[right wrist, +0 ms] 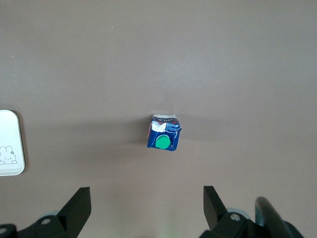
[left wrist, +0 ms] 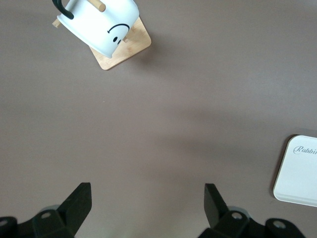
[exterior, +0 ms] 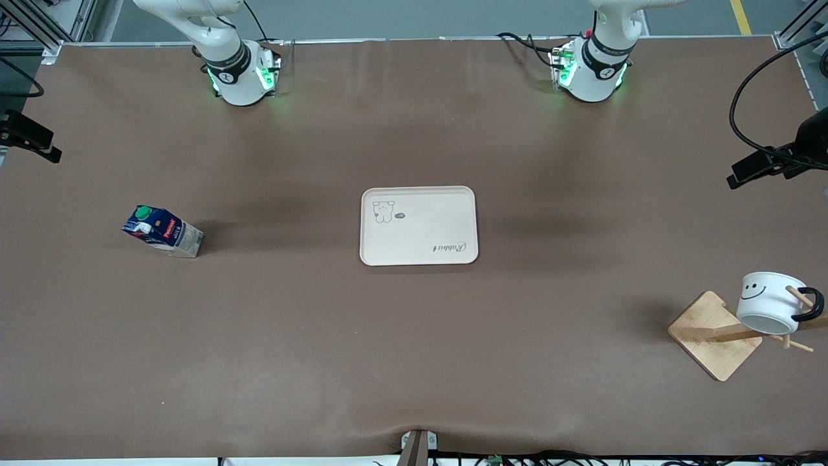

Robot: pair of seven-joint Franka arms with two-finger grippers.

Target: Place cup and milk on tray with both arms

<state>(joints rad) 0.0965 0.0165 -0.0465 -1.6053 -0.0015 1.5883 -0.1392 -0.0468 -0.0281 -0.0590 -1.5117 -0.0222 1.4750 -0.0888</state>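
Note:
The cream tray lies at the table's middle, with nothing on it. The milk carton stands toward the right arm's end of the table. The white smiley cup hangs by its black handle on a wooden rack toward the left arm's end. Both grippers are at the edges of the front view; the arm bases show there too. My left gripper is open, high over bare table, with the cup and a tray corner in its view. My right gripper is open, high over bare table beside the milk.
The wooden rack's square base sits near the table's edge, nearer the front camera than the tray. My black grippers hang at both table ends. A tray edge shows in the right wrist view.

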